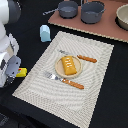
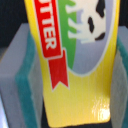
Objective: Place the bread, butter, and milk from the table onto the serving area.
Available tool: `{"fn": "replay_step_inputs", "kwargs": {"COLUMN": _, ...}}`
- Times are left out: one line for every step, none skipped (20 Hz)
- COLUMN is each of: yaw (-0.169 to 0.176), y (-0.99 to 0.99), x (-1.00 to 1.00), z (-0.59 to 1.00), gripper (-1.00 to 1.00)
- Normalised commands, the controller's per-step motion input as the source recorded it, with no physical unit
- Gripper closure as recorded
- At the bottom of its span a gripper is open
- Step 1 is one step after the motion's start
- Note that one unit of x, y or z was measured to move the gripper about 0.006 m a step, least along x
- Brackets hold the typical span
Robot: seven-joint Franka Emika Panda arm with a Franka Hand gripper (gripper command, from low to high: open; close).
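Note:
The yellow butter pack (image 2: pixel 75 55), with a red banner and a cow picture, fills the wrist view between my grey, teal-padded fingers (image 2: pixel 15 70). Both pads lie against its sides. In the exterior view my gripper (image 1: pixel 15 74) holds the butter (image 1: pixel 21 73) at the exterior view's left, just off the edge of the striped beige serving area (image 1: pixel 95 75). The orange-brown bread (image 1: pixel 70 65) lies on the round tan plate (image 1: pixel 59 70) in the middle of the mat. The pale-blue milk carton (image 1: pixel 45 33) stands upright on the black table (image 1: pixel 30 30), beside the mat's far corner.
A fork (image 1: pixel 64 80) and a knife (image 1: pixel 80 57) with orange handles lie on either side of the plate. A reddish-brown board (image 1: pixel 107 27) at the back carries two grey pots (image 1: pixel 68 8) (image 1: pixel 93 11) and a bowl (image 1: pixel 123 17).

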Motion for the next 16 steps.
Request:
{"fn": "replay_step_inputs", "kwargs": {"yaw": 0.02, "y": 0.18, "x": 0.0, "z": 1.0, "gripper": 1.0}}
{"fn": "replay_step_inputs", "kwargs": {"yaw": 0.024, "y": 0.19, "x": -0.17, "z": 1.0, "gripper": 1.0}}
{"fn": "replay_step_inputs", "kwargs": {"yaw": 0.039, "y": 0.24, "x": -0.27, "z": 1.0, "gripper": 1.0}}
{"fn": "replay_step_inputs", "kwargs": {"yaw": 0.042, "y": 0.27, "x": -0.32, "z": 1.0, "gripper": 1.0}}
{"fn": "replay_step_inputs", "kwargs": {"yaw": 0.041, "y": 0.26, "x": -0.35, "z": 1.0, "gripper": 1.0}}
{"fn": "replay_step_inputs", "kwargs": {"yaw": 0.041, "y": 0.24, "x": -0.37, "z": 1.0, "gripper": 1.0}}
{"fn": "replay_step_inputs", "kwargs": {"yaw": 0.032, "y": 0.14, "x": -0.2, "z": 1.0, "gripper": 1.0}}
{"fn": "replay_step_inputs", "kwargs": {"yaw": 0.012, "y": 0.0, "x": 0.0, "z": 1.0, "gripper": 1.0}}
{"fn": "replay_step_inputs", "kwargs": {"yaw": 0.0, "y": -0.04, "x": 0.44, "z": 1.0, "gripper": 1.0}}
{"fn": "replay_step_inputs", "kwargs": {"yaw": 0.0, "y": -0.07, "x": 0.63, "z": 1.0, "gripper": 1.0}}
{"fn": "replay_step_inputs", "kwargs": {"yaw": 0.0, "y": -0.09, "x": 0.73, "z": 1.0, "gripper": 1.0}}
{"fn": "replay_step_inputs", "kwargs": {"yaw": 0.0, "y": -0.08, "x": 0.86, "z": 1.0, "gripper": 1.0}}
{"fn": "replay_step_inputs", "kwargs": {"yaw": 0.0, "y": -0.08, "x": 0.93, "z": 1.0, "gripper": 1.0}}
{"fn": "replay_step_inputs", "kwargs": {"yaw": 0.0, "y": -0.09, "x": 0.97, "z": 1.0, "gripper": 1.0}}
{"fn": "replay_step_inputs", "kwargs": {"yaw": 0.0, "y": -0.05, "x": 1.0, "z": 1.0, "gripper": 1.0}}
{"fn": "replay_step_inputs", "kwargs": {"yaw": 0.0, "y": -0.06, "x": 1.0, "z": 1.0, "gripper": 1.0}}
